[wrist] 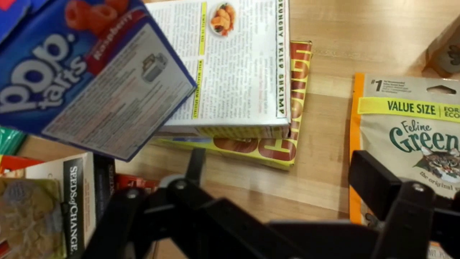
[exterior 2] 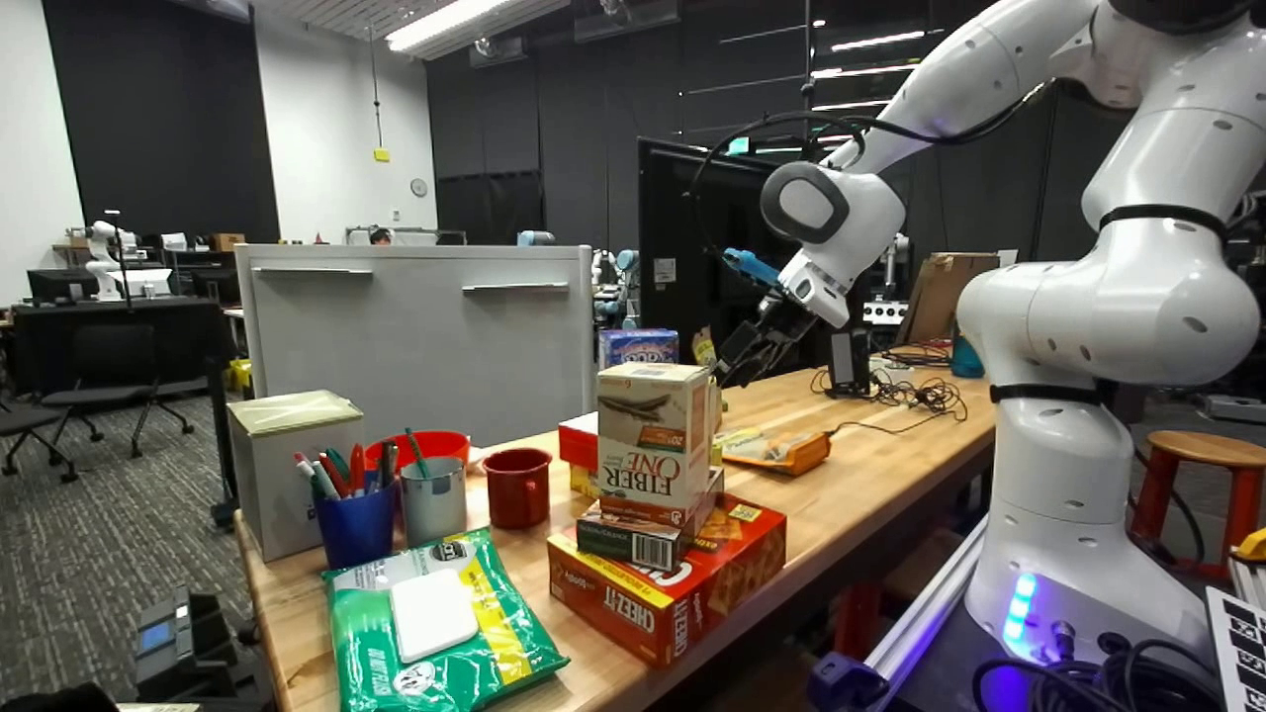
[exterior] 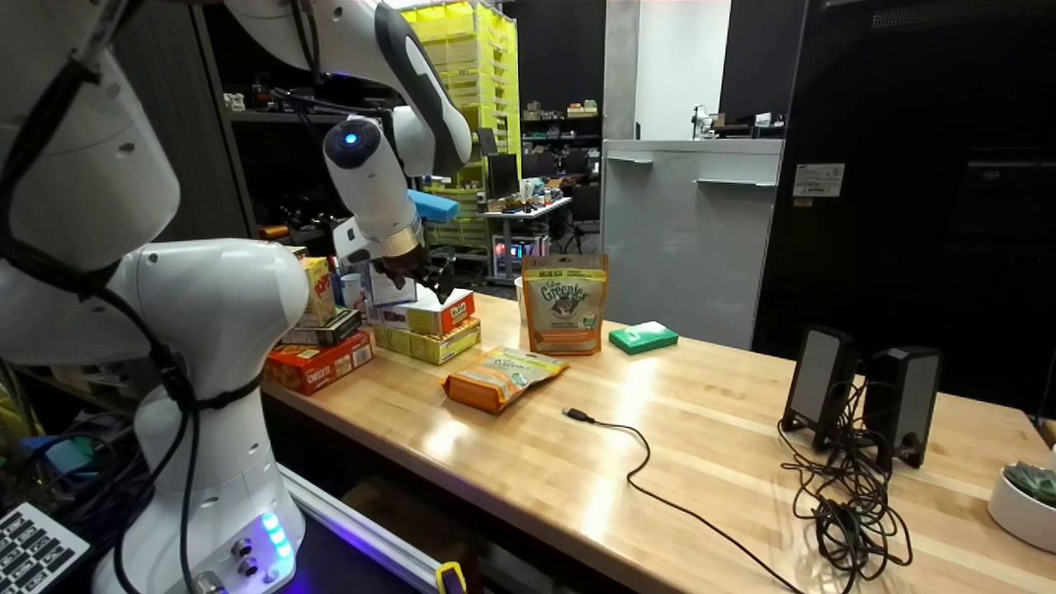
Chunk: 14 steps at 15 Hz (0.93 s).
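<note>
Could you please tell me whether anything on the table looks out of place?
Yes: the cables by the speakers look messy, tangled in a heap; one Greenies bag lies flat, unlike the upright bag nearby.

Under the tool [wrist: 282,169], a strip of bare worktop [wrist: 325,144] leaves a way down between the yellow box [wrist: 271,151] and the flat pouch [wrist: 399,144]. The white box [wrist: 230,79] on the yellow box and the higher Pop-Tarts box [wrist: 97,79] block that side. In an exterior view, the upright pouch [exterior: 566,307] stands beyond the flat pouch; a broad free stretch reaches the speakers [exterior: 819,379], crossed by a thin cable [exterior: 630,478].
</note>
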Available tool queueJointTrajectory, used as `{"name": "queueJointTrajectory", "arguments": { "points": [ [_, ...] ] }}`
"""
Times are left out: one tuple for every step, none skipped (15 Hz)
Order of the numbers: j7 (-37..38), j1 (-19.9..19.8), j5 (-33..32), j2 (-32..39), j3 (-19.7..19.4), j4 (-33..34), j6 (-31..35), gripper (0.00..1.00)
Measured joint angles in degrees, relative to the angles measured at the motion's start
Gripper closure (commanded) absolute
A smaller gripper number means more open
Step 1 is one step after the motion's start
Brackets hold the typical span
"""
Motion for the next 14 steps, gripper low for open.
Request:
{"name": "queueJointTrajectory", "arguments": {
  "points": [
    [-2.6, 0.9, 0.0, -0.2, -0.7, 0.0, 0.0, 0.00],
    [-5.0, 1.7, 0.0, -0.3, -1.1, 0.0, 0.0, 0.00],
    [-7.1, 2.3, -0.1, -0.6, -1.4, 0.0, 0.0, 0.00],
    [-9.0, 3.0, -0.3, -0.9, -1.7, 0.0, 0.0, 0.00],
    [-11.2, 3.5, -0.1, -1.1, -1.7, 0.0, 0.0, 0.00],
    [-13.0, 4.0, -0.4, -1.4, -1.8, 0.0, 0.0, 0.00],
    [-14.9, 4.5, -0.2, -1.7, -1.8, 0.0, 0.0, 0.00],
    [-16.3, 4.9, -0.5, -2.0, -1.8, 0.0, 0.0, 0.00],
    [-18.1, 5.2, -0.3, -2.3, -1.7, 0.1, 0.0, 0.00],
    [-20.3, 5.3, 0.2, -2.5, -1.7, 0.1, 0.0, 0.00],
    [-21.0, 5.5, -0.4, -2.7, -1.7, 0.1, 0.0, 0.00],
    [-22.4, 5.8, 0.1, -2.9, -1.7, 0.1, 0.0, 0.00],
    [-23.0, 6.1, -0.2, -3.2, -1.7, -0.1, 0.0, 0.00],
    [-23.0, 6.5, -0.7, -3.5, -1.7, -0.3, 0.0, 0.00]
  ]
}}
